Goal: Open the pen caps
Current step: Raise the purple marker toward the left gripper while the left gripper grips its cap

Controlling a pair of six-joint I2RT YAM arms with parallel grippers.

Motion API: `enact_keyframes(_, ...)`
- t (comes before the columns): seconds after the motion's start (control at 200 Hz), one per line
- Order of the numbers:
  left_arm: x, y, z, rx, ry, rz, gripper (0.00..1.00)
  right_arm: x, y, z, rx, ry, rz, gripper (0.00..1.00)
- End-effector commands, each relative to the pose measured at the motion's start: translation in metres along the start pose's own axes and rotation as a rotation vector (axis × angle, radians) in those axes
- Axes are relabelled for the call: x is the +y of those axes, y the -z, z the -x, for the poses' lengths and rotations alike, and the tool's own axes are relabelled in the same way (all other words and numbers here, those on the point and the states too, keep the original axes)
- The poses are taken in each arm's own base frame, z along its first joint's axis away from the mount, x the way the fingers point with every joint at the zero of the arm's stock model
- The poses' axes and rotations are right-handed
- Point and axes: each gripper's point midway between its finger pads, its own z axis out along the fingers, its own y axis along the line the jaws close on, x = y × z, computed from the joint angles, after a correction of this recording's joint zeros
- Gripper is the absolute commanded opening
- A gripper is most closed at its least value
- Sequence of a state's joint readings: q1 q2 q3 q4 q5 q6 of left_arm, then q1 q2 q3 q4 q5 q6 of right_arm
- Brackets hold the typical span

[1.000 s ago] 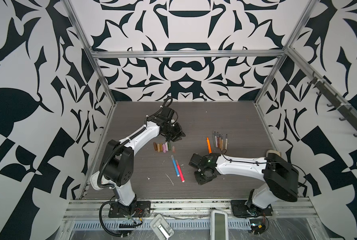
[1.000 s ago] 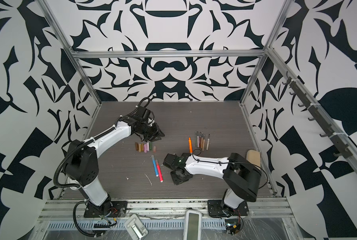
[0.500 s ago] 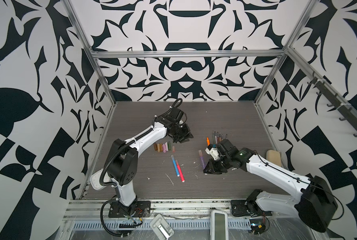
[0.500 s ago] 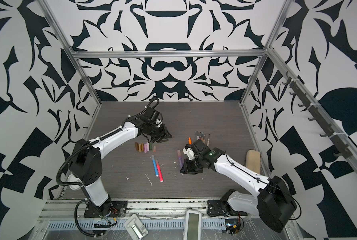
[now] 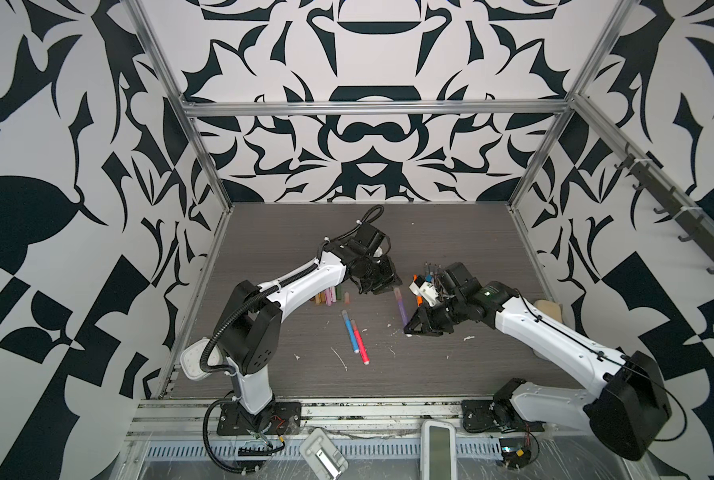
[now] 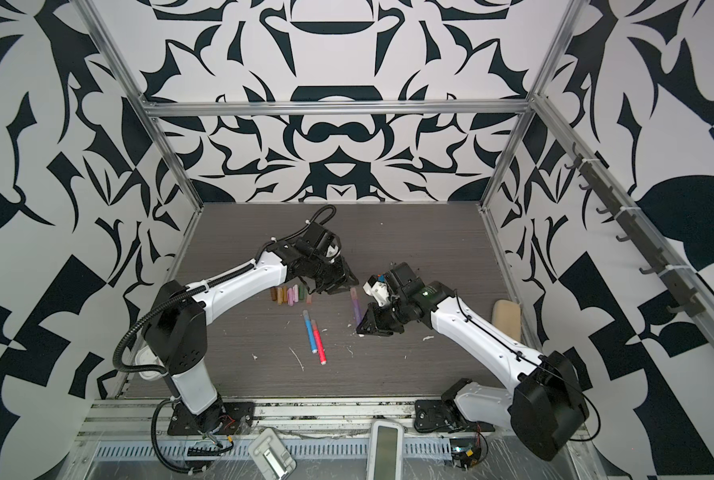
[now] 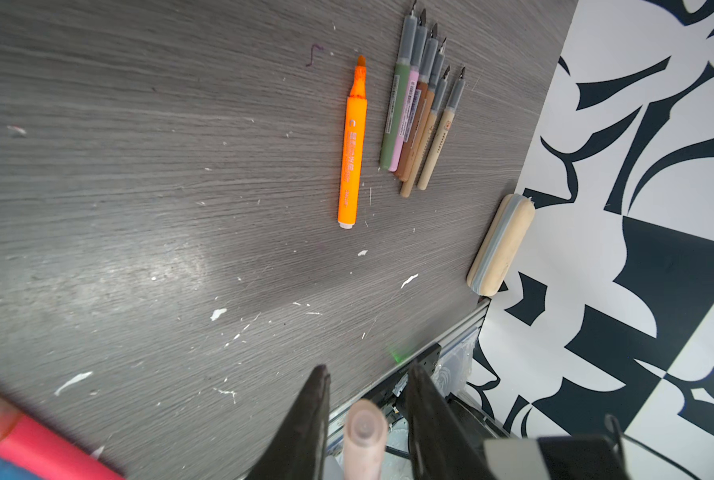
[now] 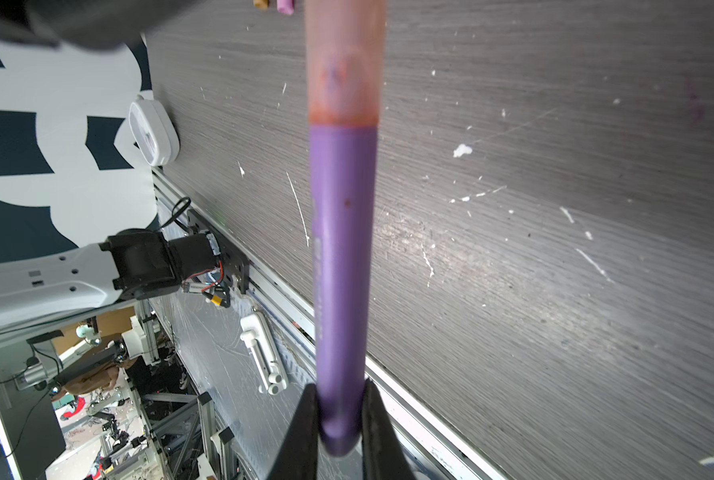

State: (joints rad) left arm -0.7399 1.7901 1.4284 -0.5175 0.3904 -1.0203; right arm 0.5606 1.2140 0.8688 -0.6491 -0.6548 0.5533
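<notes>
My right gripper (image 8: 340,386) is shut on the tail of a purple pen (image 8: 342,249) held off the table (image 5: 450,249). A translucent peach pen cap (image 8: 344,62) is still on the pen's far end. In both top views the purple pen (image 5: 401,309) (image 6: 356,309) spans the gap between my right gripper (image 5: 411,328) and my left gripper (image 5: 384,286). In the left wrist view the peach cap (image 7: 363,428) points end-on between the jaws of my left gripper (image 7: 369,370), which stand open with a gap on each side. A row of loose pen caps (image 5: 330,296) lies by the left arm.
An uncapped orange pen (image 7: 352,145) and several uncapped thin pens (image 7: 413,112) lie side by side near the right wall. A blue pen (image 5: 349,330) and a pink-red pen (image 5: 360,347) lie mid-table. A beige block (image 5: 548,309) rests against the right wall.
My right arm has swung round and lifted the purple pen toward the middle. My left gripper has moved right, and the pen's cap now lies between its jaws.
</notes>
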Motion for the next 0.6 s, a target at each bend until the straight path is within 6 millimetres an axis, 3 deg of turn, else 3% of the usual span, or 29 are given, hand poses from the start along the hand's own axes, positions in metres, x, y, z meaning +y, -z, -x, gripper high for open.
enact_keyframes(0.0, 0.0037, -0.0088, -0.0056, 0.019, 0.007, 0.004, 0.35, 0.0089, 0.0102, 0.0098, -0.022, -0.018, 0.019, 0.00)
enact_keyframes(0.595, -0.0048, -0.0174, -0.0084, 0.073, -0.013, -0.020, 0.32, 0.0102, 0.0112, 0.0180, -0.030, -0.056, 0.047, 0.00)
